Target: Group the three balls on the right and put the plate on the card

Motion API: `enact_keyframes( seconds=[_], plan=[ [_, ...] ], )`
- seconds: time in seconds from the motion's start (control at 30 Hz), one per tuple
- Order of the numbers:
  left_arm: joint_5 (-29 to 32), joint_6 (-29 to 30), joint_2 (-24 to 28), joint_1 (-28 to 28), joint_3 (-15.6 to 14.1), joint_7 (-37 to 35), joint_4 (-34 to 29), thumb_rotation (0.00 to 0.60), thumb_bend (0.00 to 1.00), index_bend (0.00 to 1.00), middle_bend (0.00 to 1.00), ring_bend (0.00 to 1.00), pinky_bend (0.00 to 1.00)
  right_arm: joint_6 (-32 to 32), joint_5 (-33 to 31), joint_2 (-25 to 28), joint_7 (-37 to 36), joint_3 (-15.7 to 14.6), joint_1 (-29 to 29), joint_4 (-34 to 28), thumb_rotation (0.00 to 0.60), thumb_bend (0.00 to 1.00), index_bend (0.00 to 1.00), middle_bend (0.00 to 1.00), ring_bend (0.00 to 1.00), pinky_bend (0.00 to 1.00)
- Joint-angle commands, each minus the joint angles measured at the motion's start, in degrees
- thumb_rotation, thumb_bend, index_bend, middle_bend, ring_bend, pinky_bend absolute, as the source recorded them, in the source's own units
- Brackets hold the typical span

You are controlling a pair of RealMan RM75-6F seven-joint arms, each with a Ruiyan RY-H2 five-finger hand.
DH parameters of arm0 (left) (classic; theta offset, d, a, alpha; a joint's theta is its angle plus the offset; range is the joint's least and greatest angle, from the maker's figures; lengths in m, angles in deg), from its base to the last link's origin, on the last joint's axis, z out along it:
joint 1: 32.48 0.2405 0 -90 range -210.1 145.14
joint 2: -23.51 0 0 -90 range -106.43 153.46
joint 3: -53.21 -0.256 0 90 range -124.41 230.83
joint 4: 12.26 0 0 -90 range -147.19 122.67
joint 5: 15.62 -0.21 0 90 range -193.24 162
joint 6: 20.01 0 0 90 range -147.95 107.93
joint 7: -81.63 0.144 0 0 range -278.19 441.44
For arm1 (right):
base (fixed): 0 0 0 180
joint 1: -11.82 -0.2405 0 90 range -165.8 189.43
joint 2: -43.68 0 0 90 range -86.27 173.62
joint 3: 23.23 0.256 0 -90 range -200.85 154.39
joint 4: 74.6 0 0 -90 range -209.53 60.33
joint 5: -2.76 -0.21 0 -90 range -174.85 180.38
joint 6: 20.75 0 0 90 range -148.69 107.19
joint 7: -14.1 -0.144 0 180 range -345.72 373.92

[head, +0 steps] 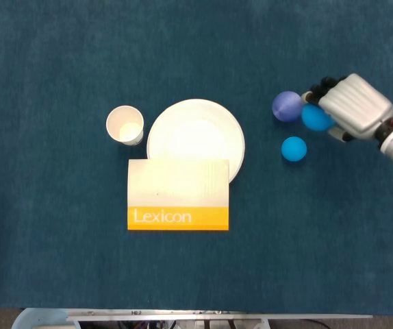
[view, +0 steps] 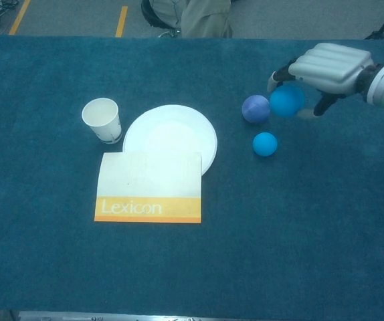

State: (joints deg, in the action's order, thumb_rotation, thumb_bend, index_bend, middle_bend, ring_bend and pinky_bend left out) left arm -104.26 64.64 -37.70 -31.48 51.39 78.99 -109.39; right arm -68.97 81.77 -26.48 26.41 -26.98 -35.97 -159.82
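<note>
My right hand (head: 352,106) (view: 326,67) holds a light-blue ball (head: 315,118) (view: 287,101), its fingers curled around it, at the table's right. This ball touches or nearly touches a purple ball (head: 287,105) (view: 255,108) on its left. A second light-blue ball (head: 294,149) (view: 265,144) lies alone just in front of them. The white plate (head: 195,130) (view: 172,134) sits mid-table. The white and orange Lexicon card (head: 178,195) (view: 149,187) overlaps the plate's near edge, lying on top of it. My left hand is barely visible at the left edge.
A white paper cup (head: 125,125) (view: 102,120) stands upright just left of the plate. The blue cloth table (head: 59,260) stretches bare to the front and far left. The table's near edge (head: 203,317) runs along the bottom.
</note>
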Motion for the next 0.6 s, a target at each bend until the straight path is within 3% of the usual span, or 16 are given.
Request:
enact_keyframes(
  seconds=[0.03, 0.23, 0.6],
  plan=[
    [0.1, 0.0, 0.0, -0.1, 0.0, -0.1, 0.1, 0.6, 0.44, 0.35, 0.31, 0.27, 0.21, 0.0, 1.0, -0.2, -0.4, -0.5, 0.8, 0.9, 0.6, 0.27, 0.39, 0.36, 0.28, 0.51],
    [0.8, -0.9, -0.3, -0.3, -0.2, -0.5, 0.6, 0.6, 0.44, 0.36, 0.31, 0.27, 0.21, 1.2, 2.7, -1.6, -0.7, -1.4, 1.7, 3.0, 0.6, 0.27, 0.38, 0.34, 0.26, 0.44],
    [1.2, -1.2, 0.0, -0.6, -0.3, -1.1, 0.8, 0.6, 0.44, 0.36, 0.31, 0.27, 0.19, 2.2, 5.1, -3.7, -0.8, -1.2, 2.4, 5.1, 0.6, 0.27, 0.2, 0.28, 0.18, 0.28]
  ],
)
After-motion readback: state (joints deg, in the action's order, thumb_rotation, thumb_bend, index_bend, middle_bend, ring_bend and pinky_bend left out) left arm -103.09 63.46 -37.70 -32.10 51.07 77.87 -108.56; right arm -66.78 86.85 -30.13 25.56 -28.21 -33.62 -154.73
